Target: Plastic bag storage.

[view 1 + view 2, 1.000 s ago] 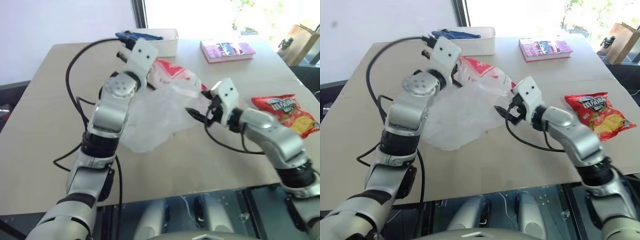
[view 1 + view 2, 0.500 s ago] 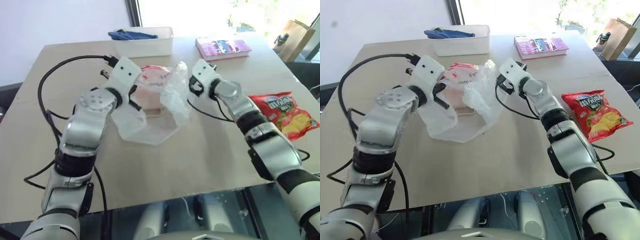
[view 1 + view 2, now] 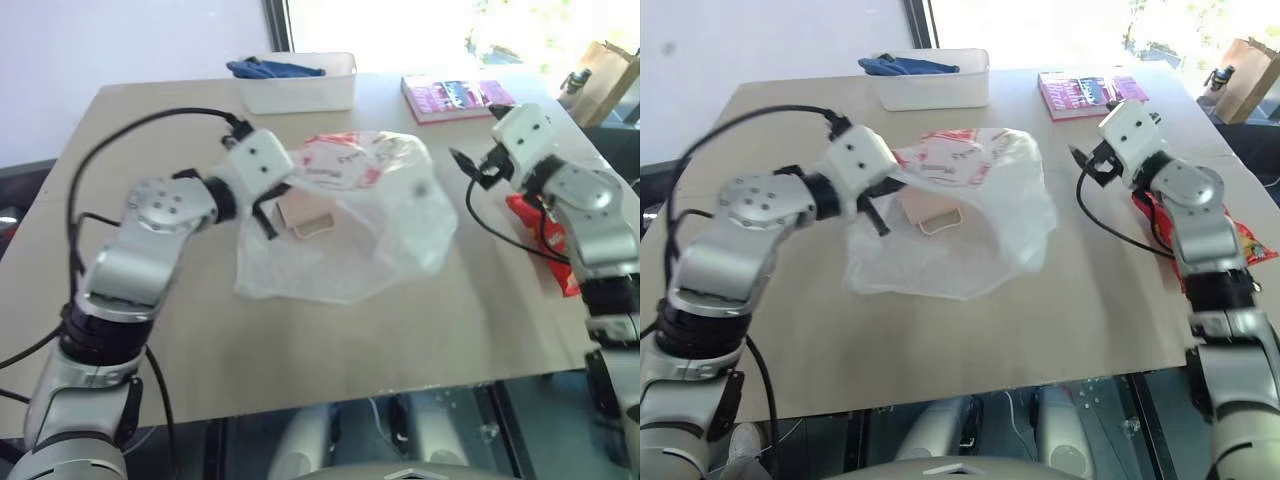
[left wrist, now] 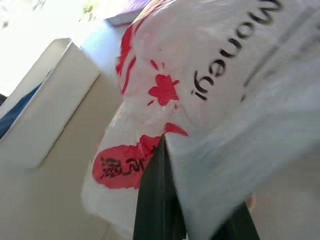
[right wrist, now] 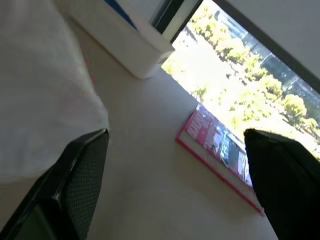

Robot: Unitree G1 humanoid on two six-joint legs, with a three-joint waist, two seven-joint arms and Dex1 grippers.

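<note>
Pale wooden table (image 3: 330, 350) carries everything. At its middle, the left gripper (image 3: 272, 205) is clamped on the left edge of the large thin translucent white plastic bag with red print (image 3: 375, 225), which billows open over a small tan box-like object (image 3: 306, 215). Near the right edge, the right gripper (image 3: 470, 166) hovers with jaws wide and empty, apart from the bag, above a red chips packet (image 3: 545, 240). Along the far edge sit a white tray (image 3: 300, 88) and a pink book (image 3: 455, 97).

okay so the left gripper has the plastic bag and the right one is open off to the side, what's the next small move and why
Probably move the right gripper away from the bag, toward the red chips packet. The left gripper is shut on the printed end, while the rest lies spread over the table, so that grip alone likely keeps the bag open while the right gripper goes to the packet.
</note>
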